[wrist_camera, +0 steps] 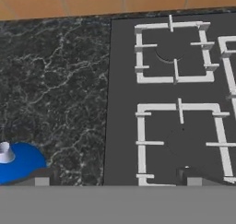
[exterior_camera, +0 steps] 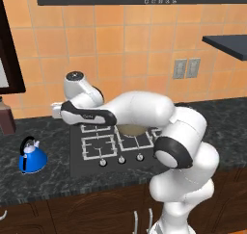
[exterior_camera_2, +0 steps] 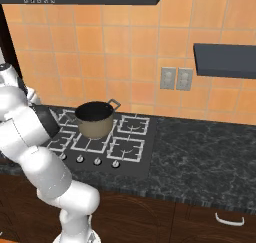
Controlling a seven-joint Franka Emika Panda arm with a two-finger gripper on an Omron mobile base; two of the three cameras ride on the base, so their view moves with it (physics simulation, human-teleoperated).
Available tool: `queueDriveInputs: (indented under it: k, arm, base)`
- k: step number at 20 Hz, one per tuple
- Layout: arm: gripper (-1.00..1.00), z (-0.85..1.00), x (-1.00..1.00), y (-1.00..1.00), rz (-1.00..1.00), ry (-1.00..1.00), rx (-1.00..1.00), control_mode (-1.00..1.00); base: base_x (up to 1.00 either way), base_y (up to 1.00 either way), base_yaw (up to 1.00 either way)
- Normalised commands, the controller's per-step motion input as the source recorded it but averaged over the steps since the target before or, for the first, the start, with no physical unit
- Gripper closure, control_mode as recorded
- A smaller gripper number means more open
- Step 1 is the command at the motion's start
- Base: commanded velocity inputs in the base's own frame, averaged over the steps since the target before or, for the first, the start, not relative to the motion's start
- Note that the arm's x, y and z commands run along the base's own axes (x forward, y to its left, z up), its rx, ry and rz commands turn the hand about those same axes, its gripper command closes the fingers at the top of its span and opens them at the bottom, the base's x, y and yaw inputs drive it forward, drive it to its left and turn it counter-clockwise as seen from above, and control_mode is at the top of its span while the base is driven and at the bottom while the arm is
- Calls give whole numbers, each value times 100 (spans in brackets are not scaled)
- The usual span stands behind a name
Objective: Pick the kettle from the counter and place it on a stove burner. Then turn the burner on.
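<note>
Left base view: the blue kettle (exterior_camera: 32, 156) sits on the dark counter (exterior_camera: 53, 177), left of the stove (open room around it).

Right base view: a brown pot (exterior_camera_2: 95, 119) sits on a burner (exterior_camera_2: 127, 149) grate's neighbor.

Hand view: the gripper (wrist_camera: 115, 179) is spread wide, holding nothing, kettle (wrist_camera: 18, 161) near the bottom-left edge.

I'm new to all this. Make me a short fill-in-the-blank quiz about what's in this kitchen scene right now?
1. The blue kettle stands on the dark ____, left of the stove.
2. The bronze-brown pot sits on a stove ____.
3. The pincer's jaws stand ____, holding nothing.
4. The row of knobs runs along the stove's ____ edge.

Missing words: counter; burner; open; front
</note>
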Motion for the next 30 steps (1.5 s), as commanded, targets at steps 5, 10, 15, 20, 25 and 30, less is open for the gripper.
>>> queueDriveInputs:
  k: [5, 10, 15, 20, 25, 30]
  arm:
    - [-100, -17, -16, 58, 16, 0, 11, -100]
    - [-100, 8, -47, 35, 19, 7, 1, -100]
    - [-100, 4, -43, 37, 14, 0, 0, -100]
    - [-100, 13, -17, 34, 9, -3, 0, -100]
    - [-100, 9, -2, 54, 2, -3, 0, -100]
    - [-100, 0, -2, 79, 2, 0, 0, -100]
  base:
    - [0, 0, 0]
    - [0, 0, 0]
    - [0, 0, 0]
    - [0, 0, 0]
    - [0, 0, 0]
    - [0, 0, 0]
